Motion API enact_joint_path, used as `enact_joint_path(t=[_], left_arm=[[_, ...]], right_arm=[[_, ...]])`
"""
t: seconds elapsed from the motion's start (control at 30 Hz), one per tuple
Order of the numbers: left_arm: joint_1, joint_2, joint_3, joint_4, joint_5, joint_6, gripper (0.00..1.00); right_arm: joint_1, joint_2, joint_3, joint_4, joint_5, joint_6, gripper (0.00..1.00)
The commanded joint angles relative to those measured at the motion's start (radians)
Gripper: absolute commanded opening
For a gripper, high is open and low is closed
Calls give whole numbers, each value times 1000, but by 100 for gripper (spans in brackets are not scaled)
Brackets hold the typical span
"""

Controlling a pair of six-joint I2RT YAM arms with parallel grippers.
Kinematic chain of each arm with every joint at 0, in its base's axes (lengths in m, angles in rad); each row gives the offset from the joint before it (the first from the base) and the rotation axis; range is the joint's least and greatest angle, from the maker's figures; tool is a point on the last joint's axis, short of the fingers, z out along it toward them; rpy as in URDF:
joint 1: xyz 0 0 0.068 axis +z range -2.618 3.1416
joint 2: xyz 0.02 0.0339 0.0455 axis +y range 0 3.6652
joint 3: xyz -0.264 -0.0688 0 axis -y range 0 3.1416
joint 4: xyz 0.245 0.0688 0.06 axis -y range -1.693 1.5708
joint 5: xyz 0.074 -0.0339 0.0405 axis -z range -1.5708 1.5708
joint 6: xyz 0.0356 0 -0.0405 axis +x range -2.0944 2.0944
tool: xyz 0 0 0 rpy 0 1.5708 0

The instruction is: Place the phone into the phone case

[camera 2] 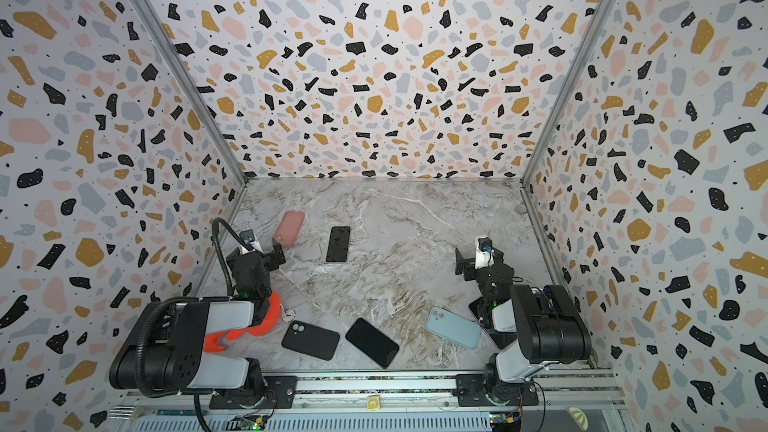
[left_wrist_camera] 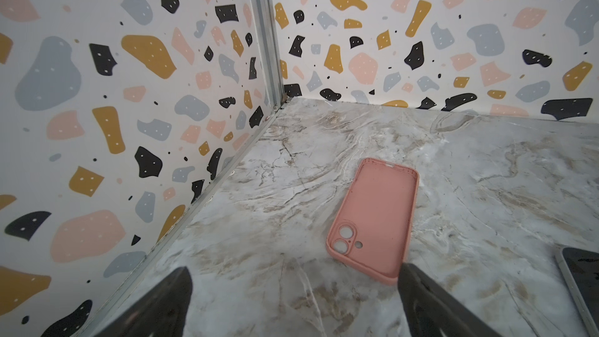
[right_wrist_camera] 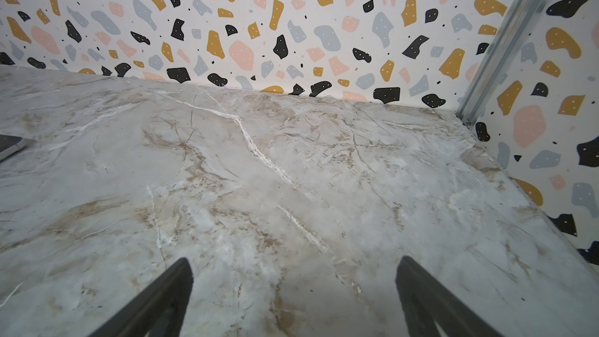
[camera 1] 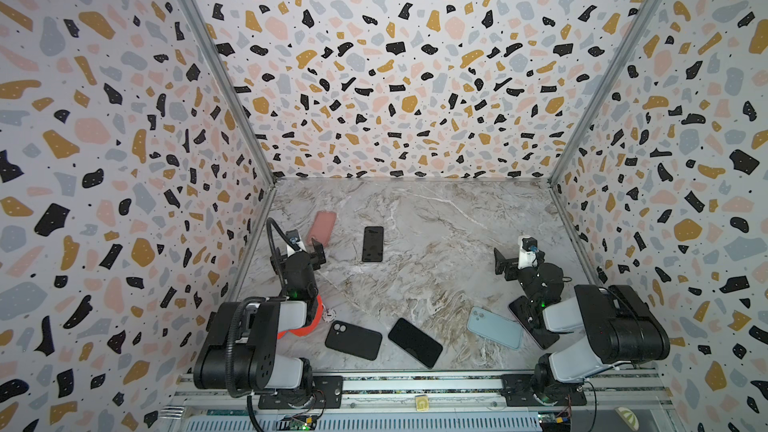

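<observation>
A pink phone case (camera 1: 322,226) (camera 2: 289,227) lies open side up at the back left of the marble table, its camera cutouts towards my left gripper. To its right a black phone (camera 1: 372,243) (camera 2: 338,243) rests screen up. My left gripper (camera 1: 313,253) (left_wrist_camera: 295,273) is open and empty just short of the case's (left_wrist_camera: 376,218) near end; in the left wrist view one finger overlaps the case's near corner, and the phone's (left_wrist_camera: 583,286) edge shows at the side. My right gripper (camera 1: 500,261) (right_wrist_camera: 293,264) is open over bare marble at the right.
Along the front lie a black case (camera 1: 353,339) with camera cutouts, a black phone (camera 1: 414,342) and a light blue phone (camera 1: 494,327). A dark phone (camera 1: 525,320) is partly under the right arm and an orange object (camera 1: 309,324) is under the left arm. Patterned walls enclose three sides.
</observation>
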Motion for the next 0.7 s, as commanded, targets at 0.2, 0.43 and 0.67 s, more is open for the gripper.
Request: enact_joint_path(t=[0.2, 0.43, 0.67], left_arm=[[-15, -156, 76, -196, -103, -121, 100], [-111, -194, 250, -464, -115, -237, 100], [-252, -122, 378, -636, -41, -394, 100]], right_arm=[[18, -80, 32, -61, 87, 3, 99], [135, -299, 188, -461, 200, 65, 99], [359, -198, 352, -666, 338, 141, 99]])
